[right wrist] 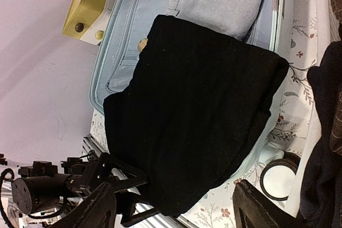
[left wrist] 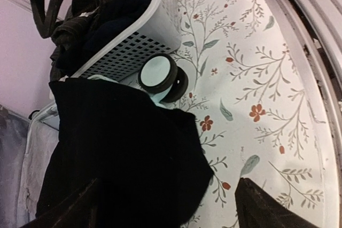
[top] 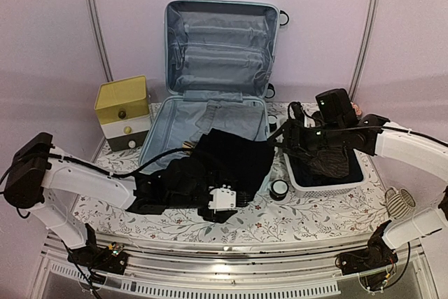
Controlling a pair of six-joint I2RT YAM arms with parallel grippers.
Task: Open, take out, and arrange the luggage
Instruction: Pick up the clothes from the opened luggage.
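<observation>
Left tool (left wrist: 170, 182), fingers apart, hangs at the edge of a black garment (left wrist: 123, 153) draped over the front rim of the open suitcase (top: 218, 40). Right tool (right wrist: 173, 185), fingers also apart, hangs over the white basket (top: 329, 185) of clothes just beside the suitcase. The suitcase lies centrally on the flowered worktop (top: 315, 215), lid upright.
</observation>
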